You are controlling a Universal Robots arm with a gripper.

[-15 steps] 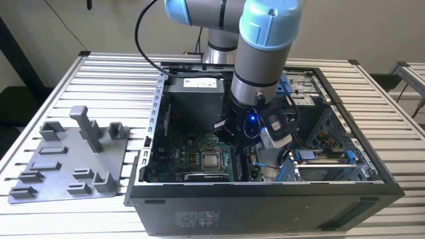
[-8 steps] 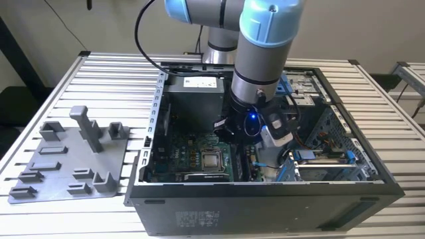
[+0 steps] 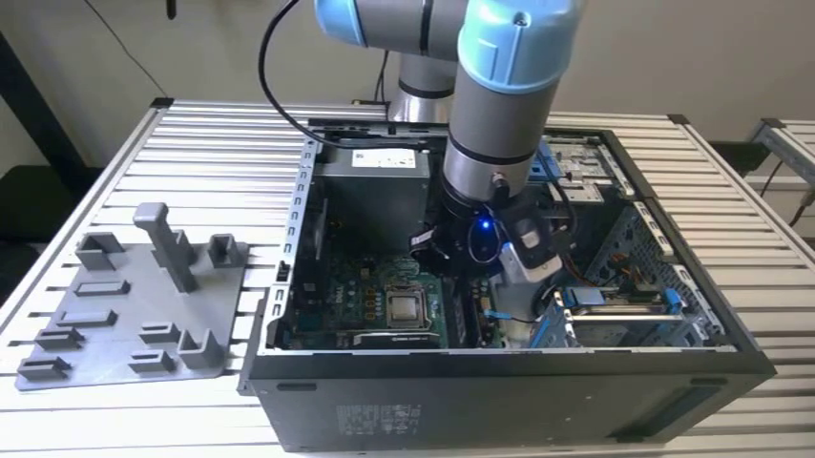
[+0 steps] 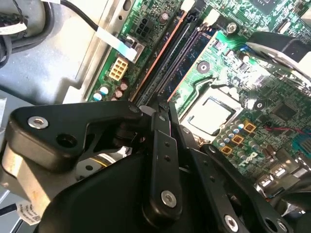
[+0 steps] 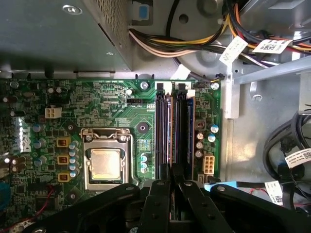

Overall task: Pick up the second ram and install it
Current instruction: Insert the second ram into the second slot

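The second ram (image 5: 170, 131) is a thin dark stick seen edge-on. It stands along one of the black memory slots on the green motherboard (image 5: 107, 104), and it also appears in the second wrist view (image 4: 163, 53). My gripper (image 5: 172, 171) sits low inside the open computer case (image 3: 510, 382), at the near end of that stick. Its black fingers (image 4: 165, 145) are drawn close together around the stick's end. A blue-edged stick (image 5: 189, 131) stands in a neighbouring slot. In the exterior view the wrist hides most of the gripper (image 3: 461, 272).
The silver processor socket (image 5: 106, 162) lies beside the slots. A power supply box (image 5: 63, 34) and bundled cables (image 5: 194, 43) crowd the far end of the board. A grey plastic tray (image 3: 128, 315) with upright posts lies on the slatted table at the exterior view's left.
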